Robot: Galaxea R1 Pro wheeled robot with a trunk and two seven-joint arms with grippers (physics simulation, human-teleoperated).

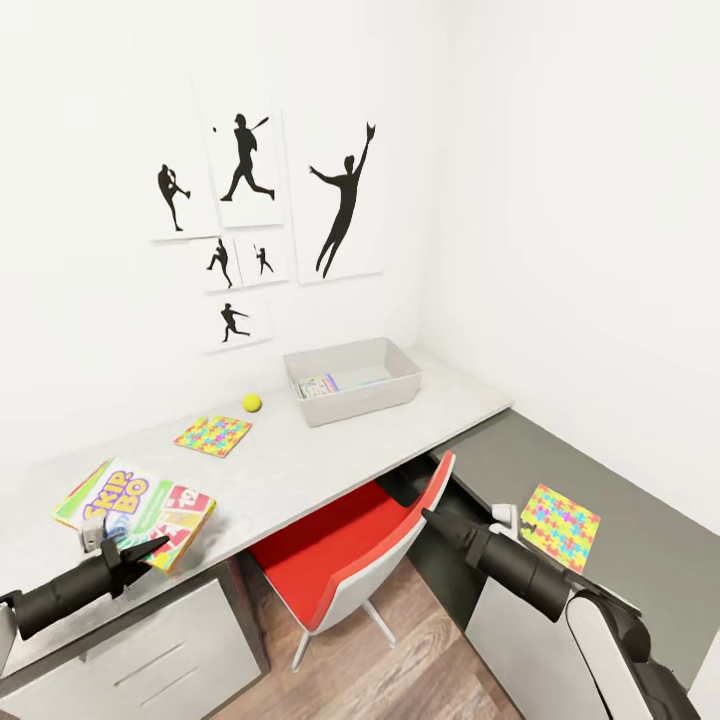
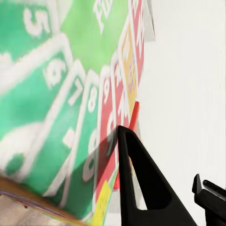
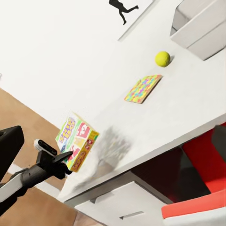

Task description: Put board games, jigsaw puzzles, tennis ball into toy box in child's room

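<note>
My left gripper (image 1: 138, 548) is shut on the near edge of the white-green board game (image 1: 135, 505), holding it slightly tilted just above the pale table (image 1: 300, 470) near its front left edge; up close its number cards (image 2: 70, 117) sit beside one black finger (image 2: 141, 188). The toy box (image 1: 395, 392) stands at the back with a small board game (image 1: 318, 386) inside. The tennis ball (image 1: 252, 402) and one jigsaw puzzle (image 1: 212, 436) lie left of the box. A second jigsaw puzzle (image 1: 561, 526) rests on the dark top. My right gripper (image 1: 432, 518) hangs open above the chair.
A red and white chair (image 1: 345, 555) is tucked under the desk between my arms. White drawers (image 1: 150, 660) sit below the left end. Black sports silhouettes (image 1: 345, 205) hang on the wall behind. Wood floor (image 1: 420, 660) shows below the chair.
</note>
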